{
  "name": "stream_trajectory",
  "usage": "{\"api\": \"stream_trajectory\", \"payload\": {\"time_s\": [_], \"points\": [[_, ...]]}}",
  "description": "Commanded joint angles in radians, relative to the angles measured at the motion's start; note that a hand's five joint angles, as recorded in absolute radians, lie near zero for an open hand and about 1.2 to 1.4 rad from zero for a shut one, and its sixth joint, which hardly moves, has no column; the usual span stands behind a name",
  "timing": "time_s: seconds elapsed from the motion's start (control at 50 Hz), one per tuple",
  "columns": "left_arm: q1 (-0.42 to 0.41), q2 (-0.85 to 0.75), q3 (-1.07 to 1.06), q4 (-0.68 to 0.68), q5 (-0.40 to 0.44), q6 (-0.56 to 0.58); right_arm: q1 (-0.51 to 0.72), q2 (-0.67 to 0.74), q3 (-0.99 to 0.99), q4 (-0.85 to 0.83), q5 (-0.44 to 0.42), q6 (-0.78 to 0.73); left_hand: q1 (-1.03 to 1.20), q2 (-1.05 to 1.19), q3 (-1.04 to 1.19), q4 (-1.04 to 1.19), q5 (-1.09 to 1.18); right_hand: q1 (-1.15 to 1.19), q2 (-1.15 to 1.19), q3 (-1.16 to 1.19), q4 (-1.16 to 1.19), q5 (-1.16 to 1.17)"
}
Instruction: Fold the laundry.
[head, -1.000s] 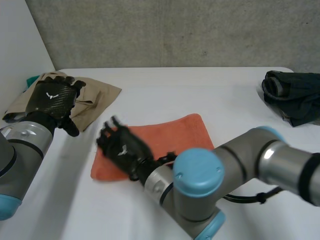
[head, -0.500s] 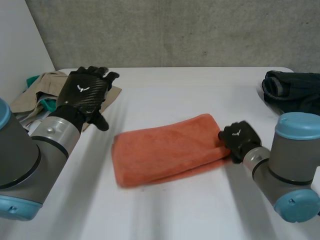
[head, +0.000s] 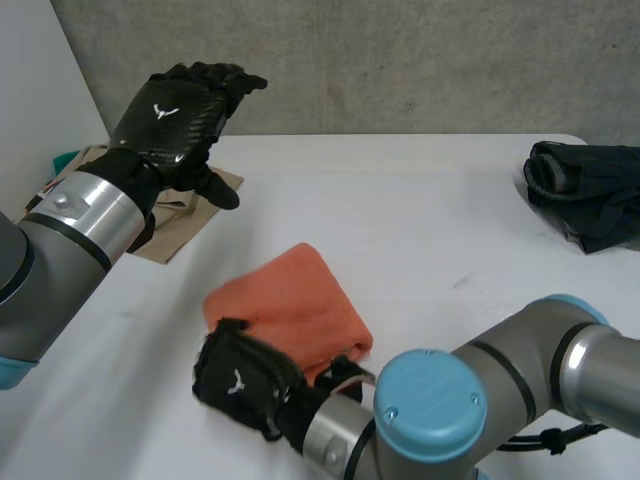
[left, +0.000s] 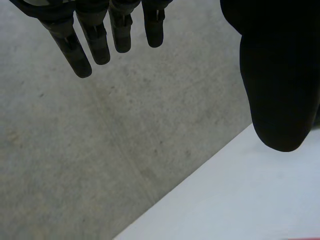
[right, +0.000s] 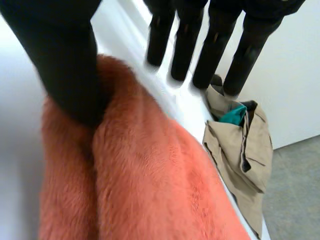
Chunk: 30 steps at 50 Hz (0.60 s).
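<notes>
Closer, right hand (right: 67, 65) with thumb on orange towel (right: 150, 190), fingers (right: 215, 50) straight.

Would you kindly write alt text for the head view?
The robot's right hand rests open at the near edge of a folded orange towel on the white table; its left hand hangs open above tan clothes. A dark bundle lies at the table's right end.

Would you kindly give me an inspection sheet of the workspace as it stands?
Surface: white table, smooth.
Job's things: orange towel, folded, mid-table; beige garment, crumpled, far left; dark garment, bunched, far right.
Clutter: nothing seen.
Hands: left hand raised near the beige garment, open, empty; right hand open at the orange towel's near edge, thumb on it.
Cables: nothing seen on the table.
Surroundings: grey wall behind.
</notes>
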Motion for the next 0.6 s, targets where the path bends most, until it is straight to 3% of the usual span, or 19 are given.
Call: {"api": "stream_trajectory", "payload": {"time_s": [0.02,0.08,0.1,0.16,0.24,0.34,0.42,0.6], "points": [[-0.004,-0.015,-0.022,-0.005,-0.08,-0.038,-0.072,-0.098,-0.001,0.011,0.104,0.17,-0.002,-0.019,-0.028,-0.016,-0.036,-0.471,-0.522,-0.541,-0.547,-0.549],[-0.017,-0.016,-0.028,-0.017,-0.14,-0.044,-0.137,-0.155,0.002,0.028,0.138,0.32,0.003,-0.013,-0.022,-0.01,-0.03,-0.471,-0.522,-0.541,-0.547,-0.549],[-0.029,-0.018,-0.032,-0.031,-0.172,-0.044,-0.175,-0.182,0.0,0.052,0.15,0.452,0.006,-0.01,-0.019,-0.007,-0.027,-0.471,-0.522,-0.541,-0.547,-0.549],[-0.061,-0.03,-0.041,-0.055,-0.227,-0.044,-0.226,-0.211,-0.024,0.146,0.147,0.656,0.006,-0.01,-0.019,-0.007,-0.027,-0.471,-0.522,-0.541,-0.547,-0.549],[-0.122,-0.052,-0.055,-0.087,-0.327,-0.046,-0.297,-0.189,-0.124,0.333,0.138,0.781,0.012,-0.004,-0.014,-0.001,-0.021,-0.471,-0.522,-0.541,-0.547,-0.549],[-0.258,-0.126,-0.092,-0.106,-0.421,-0.067,-0.312,-0.06,-0.277,0.525,0.135,0.758,0.012,-0.004,-0.014,-0.001,-0.021,-0.471,-0.522,-0.541,-0.547,-0.549],[-0.328,-0.217,-0.092,-0.107,-0.441,-0.105,-0.314,0.02,-0.383,0.606,0.133,0.677,0.012,-0.004,-0.014,-0.001,-0.021,-0.471,-0.522,-0.541,-0.547,-0.549],[-0.33,-0.369,-0.072,-0.109,-0.53,-0.106,-0.314,0.147,-0.469,0.613,0.161,0.577,0.053,0.037,0.027,0.039,0.02,-0.467,-0.518,-0.537,-0.543,-0.545]]}}
